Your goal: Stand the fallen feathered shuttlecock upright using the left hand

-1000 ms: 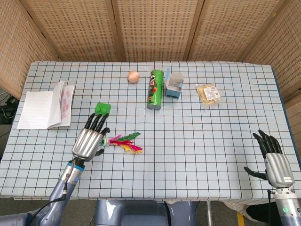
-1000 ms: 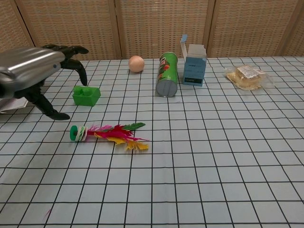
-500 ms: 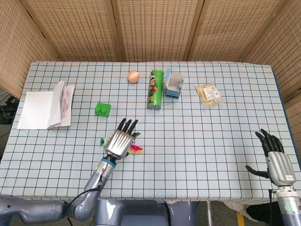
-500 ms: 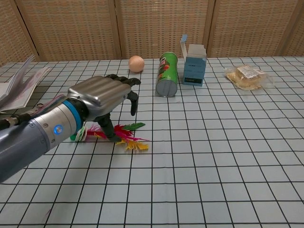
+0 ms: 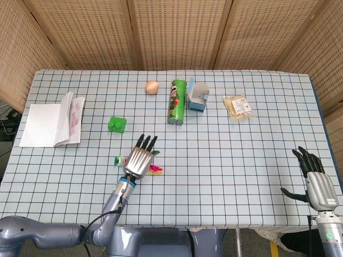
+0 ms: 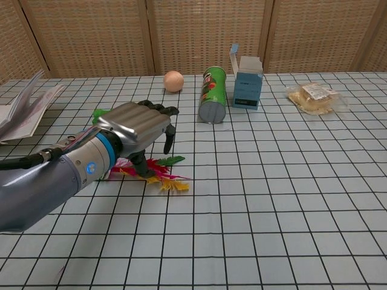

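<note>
The feathered shuttlecock [image 5: 155, 169] lies on its side on the checked tablecloth. Its green and white base [image 5: 119, 160] points left, and its pink, yellow and green feathers [image 6: 164, 179] point right. My left hand [image 5: 139, 159] hovers palm down over the middle of it, with its fingers apart and stretched away from me. In the chest view the left hand [image 6: 139, 130] covers the base, and its thumb reaches down to the feathers. It holds nothing. My right hand [image 5: 316, 181] stays at the table's near right edge, fingers spread and empty.
A green block [image 5: 117, 125] sits just behind the left hand. An open notebook [image 5: 51, 119] lies at the far left. At the back are an orange ball [image 5: 152, 86], a green chips can [image 5: 177, 101] on its side, a blue-white carton [image 5: 199, 97] and a snack bag [image 5: 237, 105].
My left hand swung right from beside the shuttlecock's base to over its feathers, then sank well down onto them. The shuttlecock still lies flat. The right hand barely shifted.
</note>
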`<state>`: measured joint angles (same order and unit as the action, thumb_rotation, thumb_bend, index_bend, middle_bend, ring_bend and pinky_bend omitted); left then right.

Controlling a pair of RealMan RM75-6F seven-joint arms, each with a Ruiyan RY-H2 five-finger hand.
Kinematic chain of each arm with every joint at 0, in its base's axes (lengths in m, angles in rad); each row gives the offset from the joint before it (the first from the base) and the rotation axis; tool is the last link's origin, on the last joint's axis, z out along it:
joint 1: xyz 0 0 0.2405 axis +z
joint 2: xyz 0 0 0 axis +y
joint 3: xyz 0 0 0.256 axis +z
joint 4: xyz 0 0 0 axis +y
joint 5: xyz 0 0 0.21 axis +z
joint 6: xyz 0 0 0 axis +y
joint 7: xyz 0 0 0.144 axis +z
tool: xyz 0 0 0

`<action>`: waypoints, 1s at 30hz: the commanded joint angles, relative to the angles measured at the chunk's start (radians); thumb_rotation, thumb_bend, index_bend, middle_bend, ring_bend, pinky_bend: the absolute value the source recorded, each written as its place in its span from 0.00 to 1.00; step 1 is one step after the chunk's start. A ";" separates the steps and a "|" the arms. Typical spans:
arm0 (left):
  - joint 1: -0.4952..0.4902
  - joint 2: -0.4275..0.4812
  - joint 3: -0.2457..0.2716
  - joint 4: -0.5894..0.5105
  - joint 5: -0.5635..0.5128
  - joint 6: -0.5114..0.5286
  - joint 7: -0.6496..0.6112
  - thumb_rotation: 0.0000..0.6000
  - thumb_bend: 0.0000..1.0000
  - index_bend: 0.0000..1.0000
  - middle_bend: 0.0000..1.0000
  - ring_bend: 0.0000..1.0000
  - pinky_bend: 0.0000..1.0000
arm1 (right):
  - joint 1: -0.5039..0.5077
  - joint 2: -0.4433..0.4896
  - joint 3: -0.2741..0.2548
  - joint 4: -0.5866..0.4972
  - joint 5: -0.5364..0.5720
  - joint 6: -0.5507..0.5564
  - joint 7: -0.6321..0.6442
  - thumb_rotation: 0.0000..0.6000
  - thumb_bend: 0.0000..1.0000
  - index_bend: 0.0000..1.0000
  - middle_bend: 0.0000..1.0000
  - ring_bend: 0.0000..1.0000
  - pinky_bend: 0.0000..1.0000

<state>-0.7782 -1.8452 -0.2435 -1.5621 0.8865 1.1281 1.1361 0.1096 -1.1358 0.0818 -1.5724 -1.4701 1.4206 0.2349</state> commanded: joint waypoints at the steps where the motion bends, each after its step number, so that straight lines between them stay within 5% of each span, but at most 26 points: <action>1: -0.005 0.006 0.005 0.005 -0.008 0.003 -0.005 1.00 0.25 0.46 0.00 0.00 0.00 | -0.001 -0.001 -0.001 -0.001 -0.002 0.002 -0.002 1.00 0.04 0.03 0.00 0.00 0.00; 6: -0.018 0.009 0.005 0.018 -0.028 0.001 -0.016 1.00 0.34 0.46 0.00 0.00 0.00 | -0.001 -0.003 0.000 0.000 0.000 0.002 -0.002 1.00 0.04 0.03 0.00 0.00 0.00; 30: -0.059 -0.023 0.067 0.067 -0.074 0.013 -0.040 1.00 0.32 0.50 0.00 0.00 0.00 | 0.000 -0.010 0.001 0.007 0.002 0.001 0.003 1.00 0.04 0.03 0.00 0.00 0.00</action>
<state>-0.8373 -1.8684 -0.1770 -1.4952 0.8131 1.1410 1.0959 0.1093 -1.1453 0.0832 -1.5650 -1.4678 1.4216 0.2377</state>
